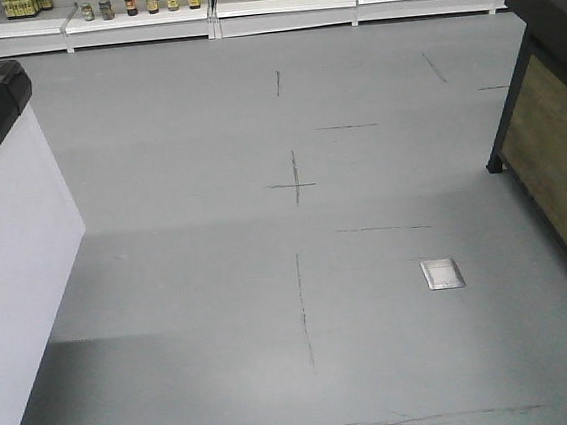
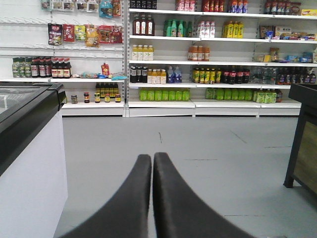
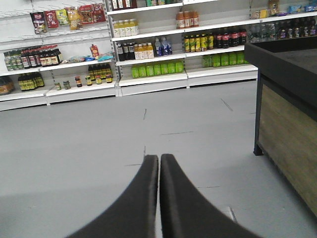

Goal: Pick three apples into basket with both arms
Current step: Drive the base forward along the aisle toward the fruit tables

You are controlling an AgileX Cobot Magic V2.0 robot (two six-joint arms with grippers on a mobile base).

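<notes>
No apples and no basket show in any view. My left gripper is shut, its two black fingers pressed together with nothing between them, held above the grey floor and facing the shop shelves. My right gripper is likewise shut and empty, its fingers side by side over the floor. Neither arm appears in the front-facing view.
A white chest freezer with a black top stands at the left. A wooden display stand with a black frame stands at the right. Stocked shelves line the far wall. A metal floor plate lies in the grey floor.
</notes>
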